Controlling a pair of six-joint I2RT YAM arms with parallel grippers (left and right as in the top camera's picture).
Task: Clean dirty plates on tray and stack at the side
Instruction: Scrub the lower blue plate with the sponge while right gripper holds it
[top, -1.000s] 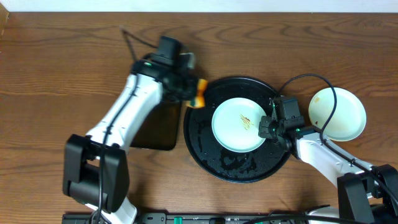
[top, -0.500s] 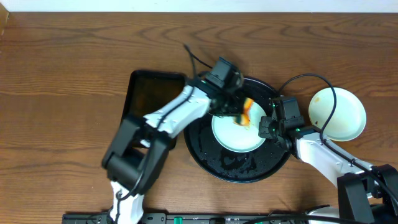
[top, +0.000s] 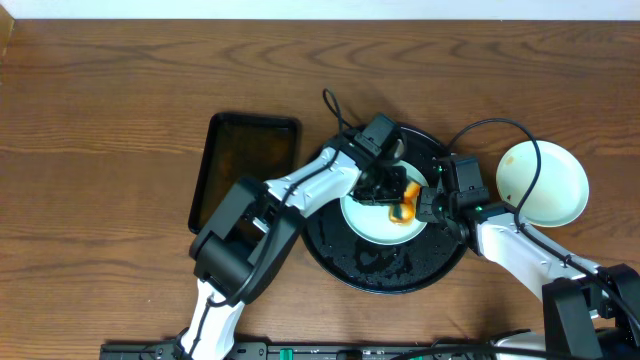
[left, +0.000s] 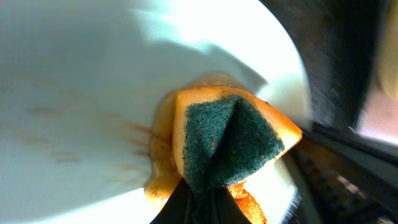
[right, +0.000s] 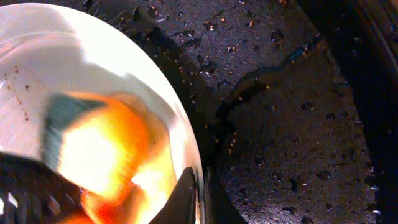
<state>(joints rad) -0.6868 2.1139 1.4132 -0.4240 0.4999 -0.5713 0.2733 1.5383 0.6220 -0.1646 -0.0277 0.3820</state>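
A pale mint-green plate (top: 368, 222) lies on the round black tray (top: 330, 250). My left gripper (top: 396, 190) is shut on an orange and green sponge (top: 407, 199) and presses it on the plate's right part. In the left wrist view the sponge (left: 230, 143) sits on the plate (left: 81, 81) with brown smears beside it, held by the jaws (left: 202, 202). My right gripper (top: 430, 207) is shut on the plate's right rim; the right wrist view shows its jaws (right: 200, 193) pinching the rim (right: 186, 149). A pale yellow plate (top: 545, 182) lies on the wooden table to the right.
A dark rectangular tray (top: 245, 170) lies left of the round tray. The round tray's floor (right: 292, 124) is wet and speckled. A black cable (top: 500, 130) arcs over the right arm near the yellow plate.
My left arm has swung right with the sponge, from beside the rectangular tray onto the mint plate, then down across its right part. The right arm has not moved.
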